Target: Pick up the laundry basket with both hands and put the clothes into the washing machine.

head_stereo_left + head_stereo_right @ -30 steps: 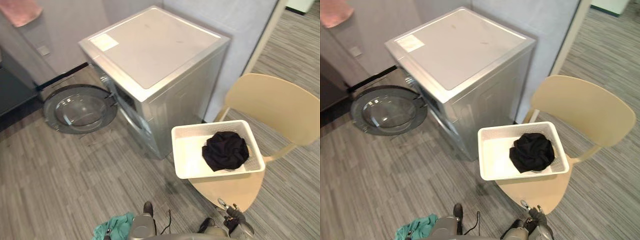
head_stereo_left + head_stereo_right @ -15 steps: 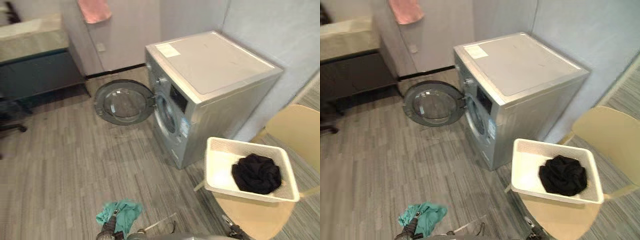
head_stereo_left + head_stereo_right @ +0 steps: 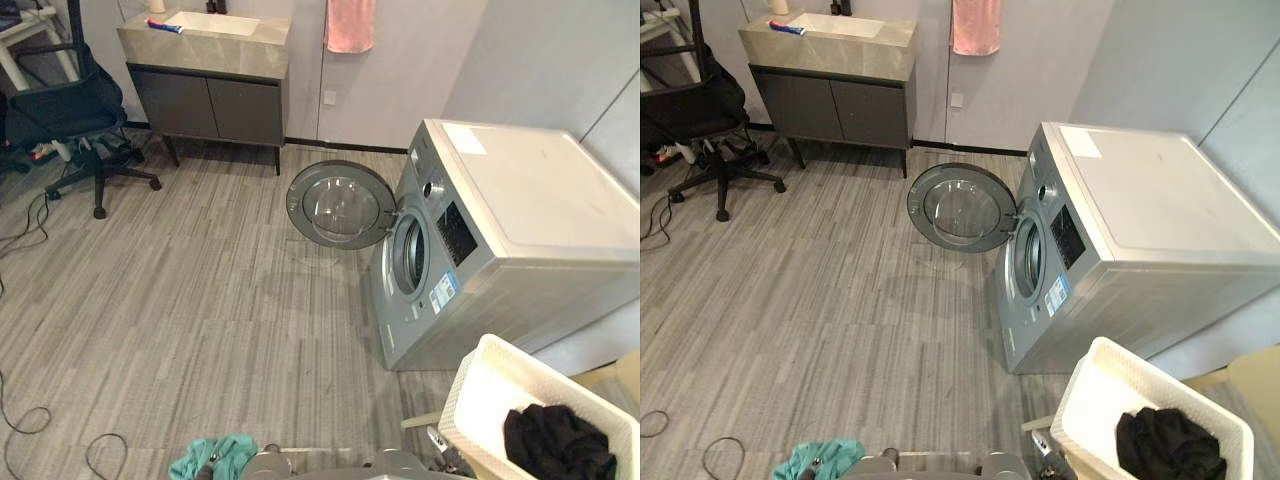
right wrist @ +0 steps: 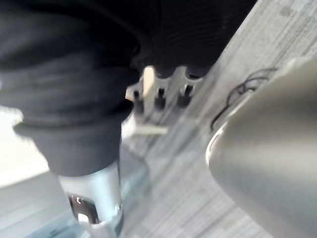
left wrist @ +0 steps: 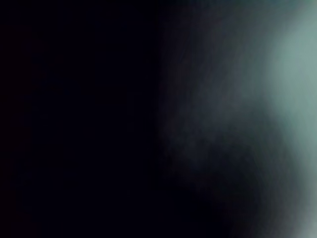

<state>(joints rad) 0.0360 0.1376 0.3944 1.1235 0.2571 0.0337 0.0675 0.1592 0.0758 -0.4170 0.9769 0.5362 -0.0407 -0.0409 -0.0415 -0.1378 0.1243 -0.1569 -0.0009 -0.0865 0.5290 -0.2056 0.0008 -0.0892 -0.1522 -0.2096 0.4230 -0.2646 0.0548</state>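
The white laundry basket (image 3: 480, 385) rests on a pale yellow chair (image 3: 1258, 378) at the lower right, with a black garment (image 3: 556, 448) bunched inside it. Beside it stands the silver washing machine (image 3: 530, 215), its round door (image 3: 340, 205) swung wide open over the floor. My right hand (image 4: 159, 96) hangs low near the basket's near corner; its fingers are relaxed and hold nothing. A teal cloth (image 3: 222, 456) bunches at the bottom edge where my left hand (image 3: 208, 466) sits, covering the fingers. The left wrist view is dark with a teal blur (image 5: 297, 74).
A dark vanity cabinet with a sink (image 3: 205, 75) stands against the far wall, and a pink towel (image 3: 350, 22) hangs beside it. A black office chair (image 3: 70, 105) is at the far left. Thin cables (image 3: 25, 425) lie on the wood floor (image 3: 200, 300).
The whole picture has swung round: the camera moved. The washer's open door now shows in the middle and the basket sits at the lower right corner. The teal cloth stays at the bottom edge.
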